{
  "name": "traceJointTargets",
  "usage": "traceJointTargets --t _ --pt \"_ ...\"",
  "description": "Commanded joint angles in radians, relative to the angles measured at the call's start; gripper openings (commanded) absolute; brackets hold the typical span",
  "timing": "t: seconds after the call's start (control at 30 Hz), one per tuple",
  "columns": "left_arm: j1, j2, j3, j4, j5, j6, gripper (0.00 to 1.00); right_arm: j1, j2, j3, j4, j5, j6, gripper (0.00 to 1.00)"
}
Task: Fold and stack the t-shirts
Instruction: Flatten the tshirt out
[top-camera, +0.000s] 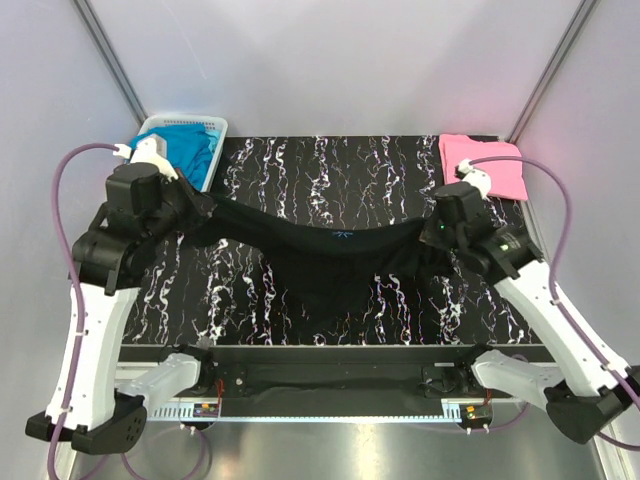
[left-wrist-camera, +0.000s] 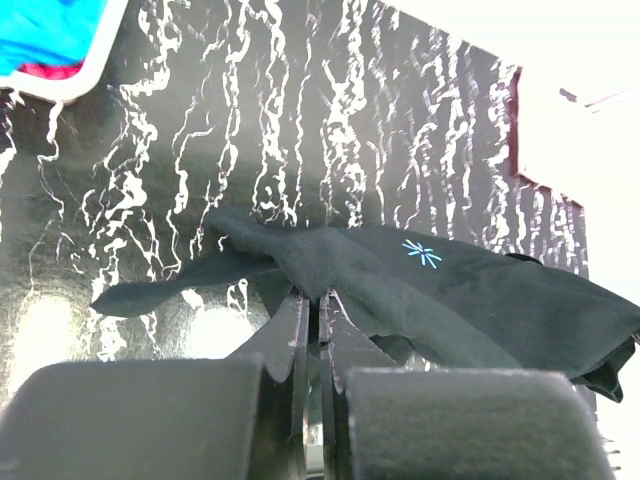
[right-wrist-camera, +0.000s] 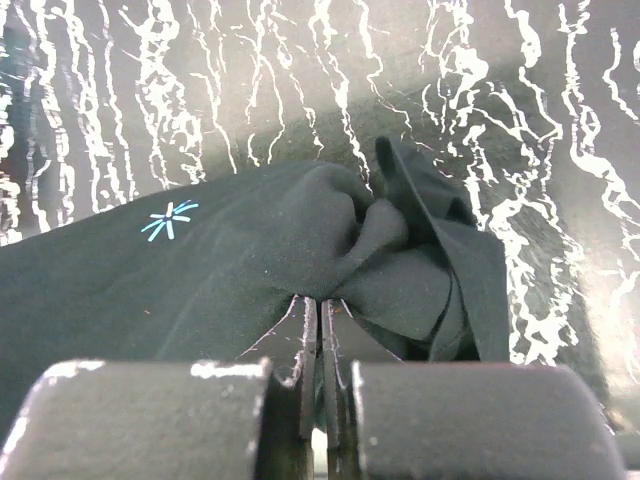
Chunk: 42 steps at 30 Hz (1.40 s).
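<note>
A large black t-shirt (top-camera: 325, 255) hangs stretched between my two grippers above the marbled table; its middle sags toward the near edge. My left gripper (top-camera: 203, 207) is shut on its left end, and my right gripper (top-camera: 428, 232) is shut on its right end. In the left wrist view the jaws (left-wrist-camera: 318, 297) pinch the black cloth (left-wrist-camera: 420, 285), which bears a small blue star mark. In the right wrist view the gripper (right-wrist-camera: 320, 302) pinches bunched black cloth (right-wrist-camera: 250, 250). A folded pink t-shirt (top-camera: 483, 165) lies at the far right. A bright blue t-shirt (top-camera: 183, 148) lies in the basket, with a bit of red under it (left-wrist-camera: 45, 70).
A white slotted basket (top-camera: 215, 126) stands at the far left corner, its rim showing in the left wrist view (left-wrist-camera: 75, 85). The black marbled table (top-camera: 330, 165) ends in a near edge rail (top-camera: 330, 352). White walls enclose the back and sides.
</note>
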Motion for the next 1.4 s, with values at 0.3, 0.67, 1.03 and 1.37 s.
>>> traceJointTargets --t 0.3,0.67,1.03,1.37 --pt "-0.002 0.017 0.108 -0.038 -0.005 0.02 0.03 0.008 -0.079 0.072 -0.117 0.128 -0.016 0.0" --pt "-0.008 0.389 -0.076 0.332 -0.022 -0.084 0.0 -0.04 0.277 -0.039 0.237 0.391 0.045 0.0" --pt "-0.034 0.7 -0.041 0.508 -0.211 -0.087 0.12 -0.112 0.743 0.173 0.271 0.391 0.005 0.0" --pt "-0.033 0.869 0.126 0.541 -0.38 -0.089 0.13 -0.192 0.894 0.343 0.159 0.454 0.071 0.0"
